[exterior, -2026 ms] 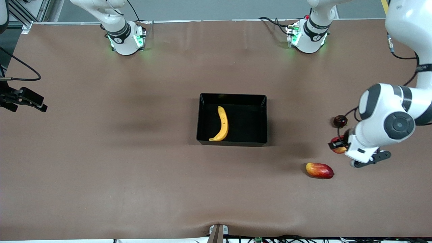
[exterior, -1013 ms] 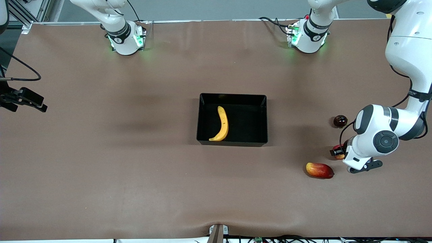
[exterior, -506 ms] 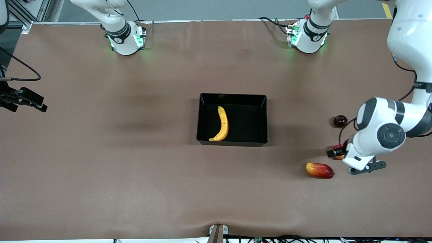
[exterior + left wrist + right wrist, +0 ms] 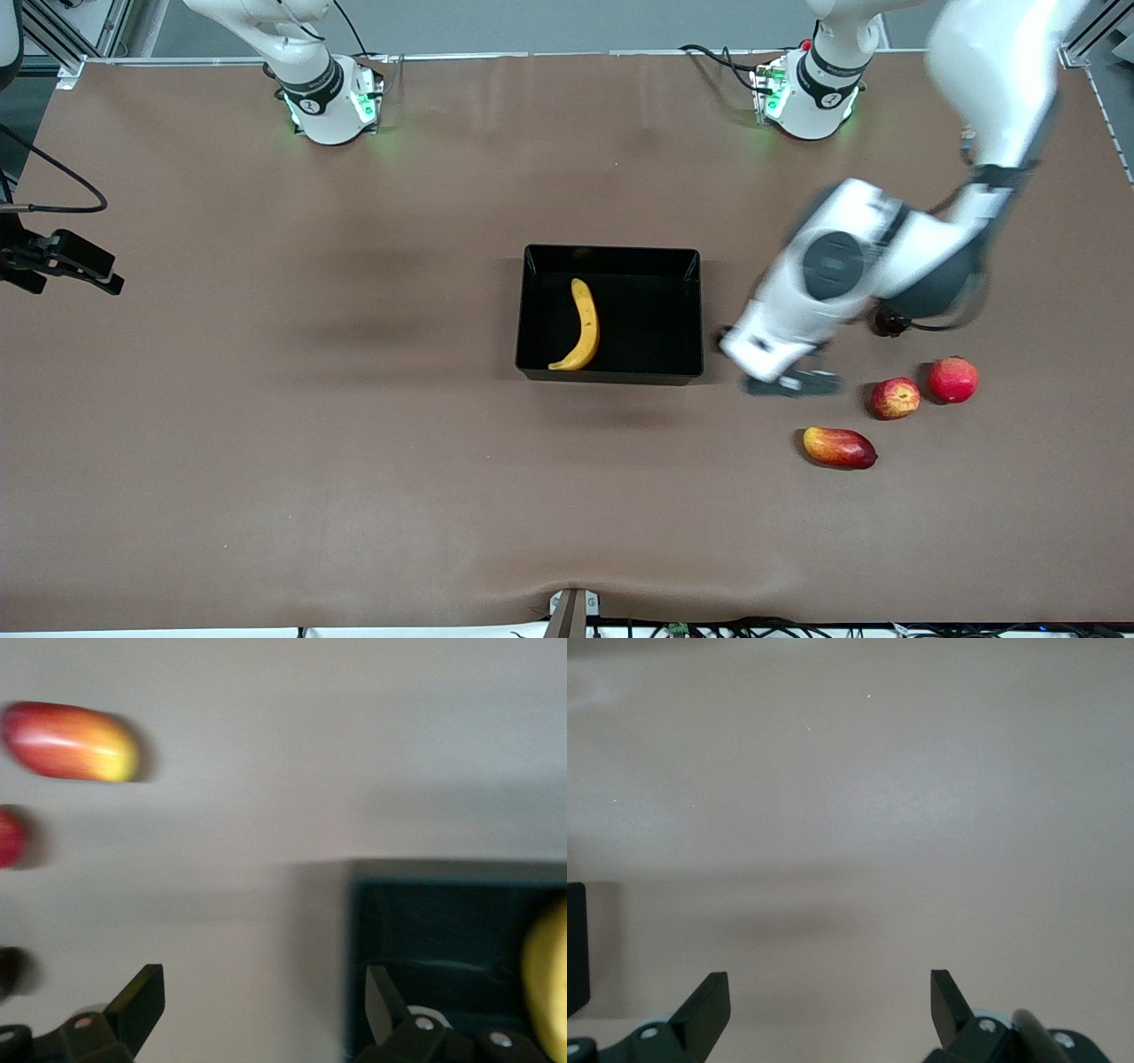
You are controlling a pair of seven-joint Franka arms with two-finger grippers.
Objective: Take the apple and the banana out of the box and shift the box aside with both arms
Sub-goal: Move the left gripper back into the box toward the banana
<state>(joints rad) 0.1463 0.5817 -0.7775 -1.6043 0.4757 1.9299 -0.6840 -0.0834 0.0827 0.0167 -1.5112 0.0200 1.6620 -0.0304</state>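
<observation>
The black box (image 4: pixel 611 259) stands mid-table with the banana (image 4: pixel 580 325) lying in it. The apple (image 4: pixel 895 398), red with yellow patches, lies on the table toward the left arm's end, free of any gripper. My left gripper (image 4: pixel 728 339) is open and empty, blurred with motion, over the table beside the box's wall at the left arm's end. The left wrist view shows its open gripper (image 4: pixel 266 1010) straddling the box wall (image 4: pixel 359 939), the banana (image 4: pixel 545 988) and the apple (image 4: pixel 9 837). My right gripper (image 4: pixel 830 1010) is open over bare table and waits.
A plain red round fruit (image 4: pixel 952 379) lies beside the apple. An oblong mango (image 4: pixel 839 447) lies nearer the front camera; it also shows in the left wrist view (image 4: pixel 66 742). A small dark round object (image 4: pixel 889 322) sits partly under the left arm.
The left arm has risen from the apple and swung toward the box, its gripper empty. The apple stays on the table. The plain red fruit, hidden before, now shows.
</observation>
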